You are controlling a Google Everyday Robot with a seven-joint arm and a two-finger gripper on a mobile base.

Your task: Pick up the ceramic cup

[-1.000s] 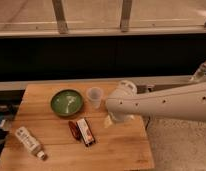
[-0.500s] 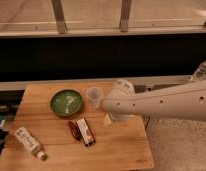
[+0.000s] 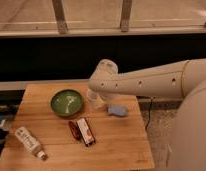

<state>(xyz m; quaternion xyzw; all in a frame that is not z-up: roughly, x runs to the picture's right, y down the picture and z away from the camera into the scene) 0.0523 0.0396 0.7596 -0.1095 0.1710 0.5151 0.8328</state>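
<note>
The ceramic cup (image 3: 94, 99) is small, pale and tapered. It stands upright on the wooden table (image 3: 121, 145), just right of the green bowl (image 3: 66, 102). My white arm reaches in from the right, and its gripper (image 3: 99, 91) hangs directly over the cup's rim and back side. The arm's end hides the upper part of the cup.
A small blue object (image 3: 117, 110) lies just right of the cup. A dark snack bar and a red-brown packet (image 3: 82, 131) lie in front of it. A white bottle (image 3: 29, 142) lies at the front left. A dark wall and rail run behind the table.
The arm has moved left, bringing the gripper from right of the cup to directly over it. The objects on the table have not moved.
</note>
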